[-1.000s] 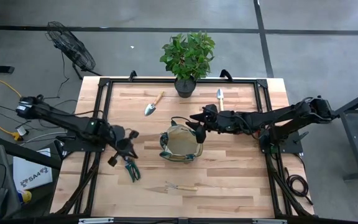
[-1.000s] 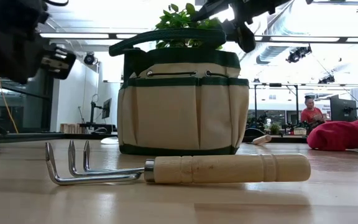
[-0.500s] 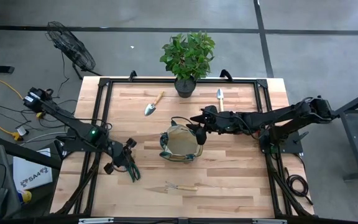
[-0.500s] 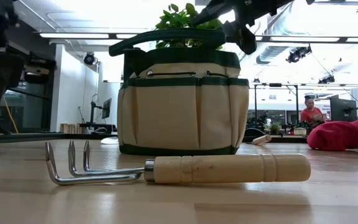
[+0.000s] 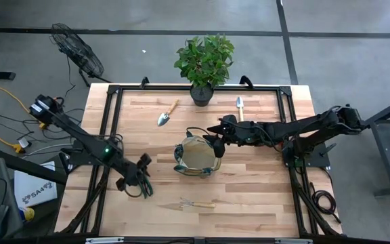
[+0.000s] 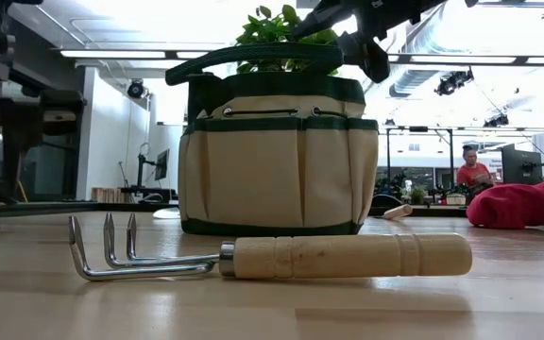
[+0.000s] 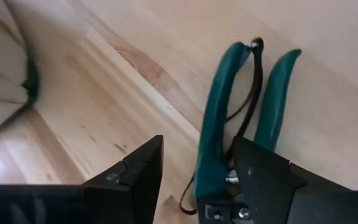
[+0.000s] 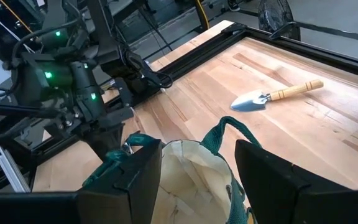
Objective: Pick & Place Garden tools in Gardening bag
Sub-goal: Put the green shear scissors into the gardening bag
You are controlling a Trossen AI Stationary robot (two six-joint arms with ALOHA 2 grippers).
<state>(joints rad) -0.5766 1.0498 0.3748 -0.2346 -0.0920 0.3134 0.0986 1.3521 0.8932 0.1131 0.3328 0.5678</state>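
Wooden table (image 5: 263, 183), gardening bag (image 5: 196, 157) interior bare fabric

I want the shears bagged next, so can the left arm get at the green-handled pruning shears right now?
Probably yes. The left pincer hangs open right over the green-handled pruning shears, which lie flat on the bare table with nothing on top or crowding them. The gardening bag sits off to the side.

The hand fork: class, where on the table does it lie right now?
In the high view the hand fork lies flat near the table's front edge, just in front of the gardening bag, tines toward the left arm's side.
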